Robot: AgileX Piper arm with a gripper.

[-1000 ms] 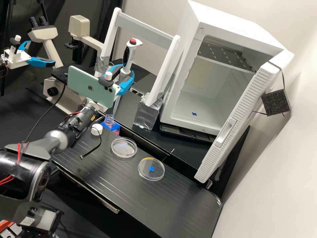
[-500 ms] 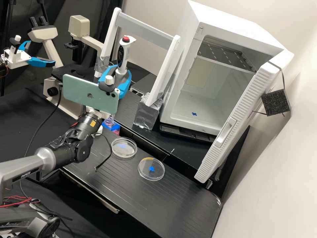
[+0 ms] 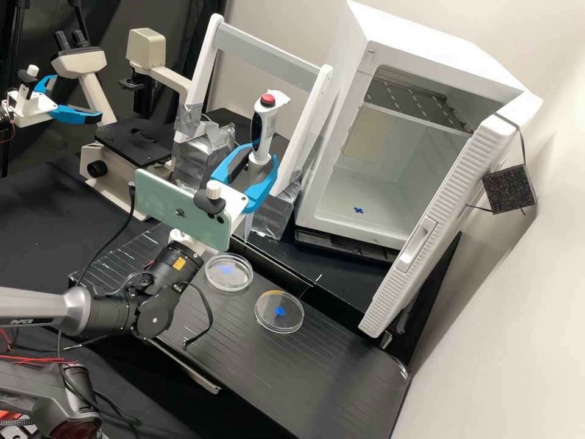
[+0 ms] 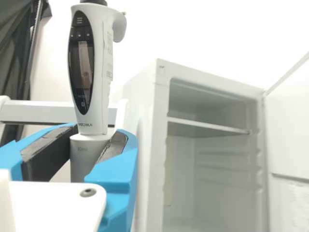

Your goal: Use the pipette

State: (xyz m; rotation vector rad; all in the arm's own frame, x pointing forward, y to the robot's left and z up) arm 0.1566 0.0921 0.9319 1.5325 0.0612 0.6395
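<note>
Wrist view and high view agree at the fingers point(image 4: 118, 169): the gripper point(image 3: 261, 155) is closed around the grey shaft of the pipette point(image 3: 262, 131), just under its white handle, one dark pad on either side. The fingers stand apart by only the shaft's thickness. In the high view, much of the shaft below the grip is hidden behind the white mount, and the pipette's lowest end is hard to make out; the wrist view cuts off its very top.

The pipette is in the air, well above the bench point(image 3: 329, 378). Its long axis runs close to upright, red button up and shaft down, the top leaning slightly right in the high view. Its hooked rest points right, and its dark display is turned toward the arm side.

Behind the fingers, a green phone point(image 3: 180, 210) is fixed at the wrist and covers part of the mount. A thin cable hangs below the wrist.

Near the arm, two clear round dishes point(image 3: 228, 286) lie flat on the bench, close together but apart, the right one somewhat nearer. A blue patch shows at each.

Beyond the pipette stands a white frame point(image 3: 268, 55) with silver-taped feet. Far left is a microscope point(image 3: 146, 47), partly behind the frame. Farther right, a white cabinet point(image 3: 426, 36) stands open, its door point(image 3: 448, 213) swung toward the near right; inside are a shelf and a small blue mark.
</note>
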